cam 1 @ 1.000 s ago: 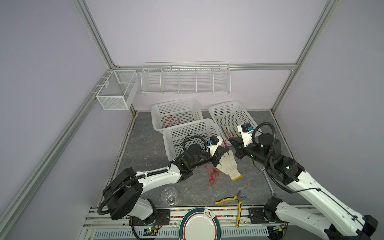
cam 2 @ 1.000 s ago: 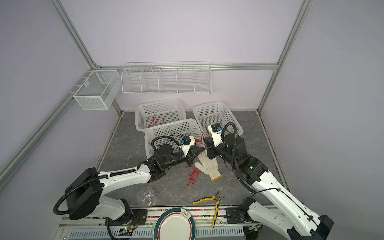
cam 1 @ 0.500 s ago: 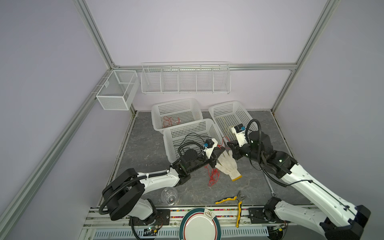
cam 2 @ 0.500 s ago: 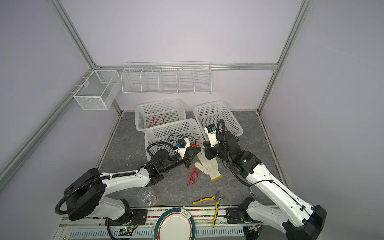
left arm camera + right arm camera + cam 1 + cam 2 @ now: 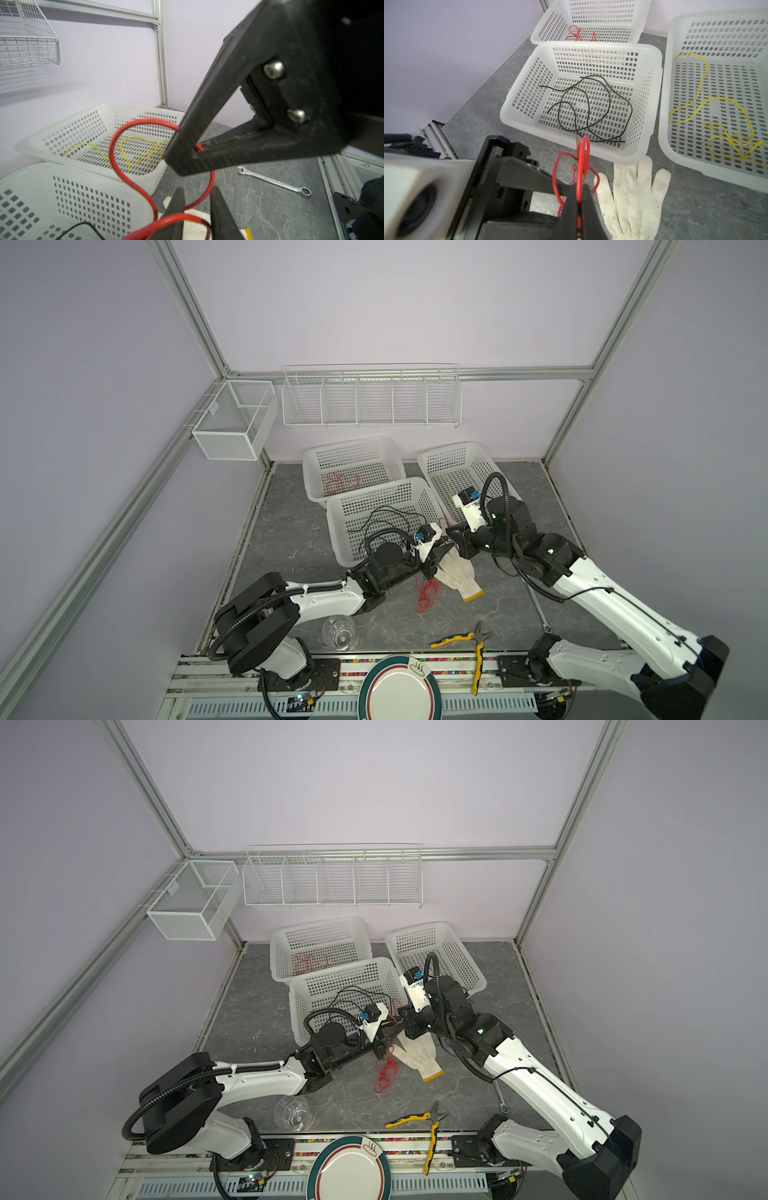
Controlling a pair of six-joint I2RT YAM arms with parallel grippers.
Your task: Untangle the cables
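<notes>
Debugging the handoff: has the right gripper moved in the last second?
Yes. In both top views the right gripper, shut on the thin red cable, has shifted left, closer to the near white perforated plastic basket.

text: none legible | wrench (image 5: 273, 182) engraving: too blurred to read

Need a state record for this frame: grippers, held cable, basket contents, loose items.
left gripper: open, red cable passing between its jaws
right gripper: shut on red cable
red bundle: lying beside glove, under left gripper
far basket: red cables
near basket: black cables
right basket: yellow cables
loose items: glove, pliers, wrench, clear cup
</notes>
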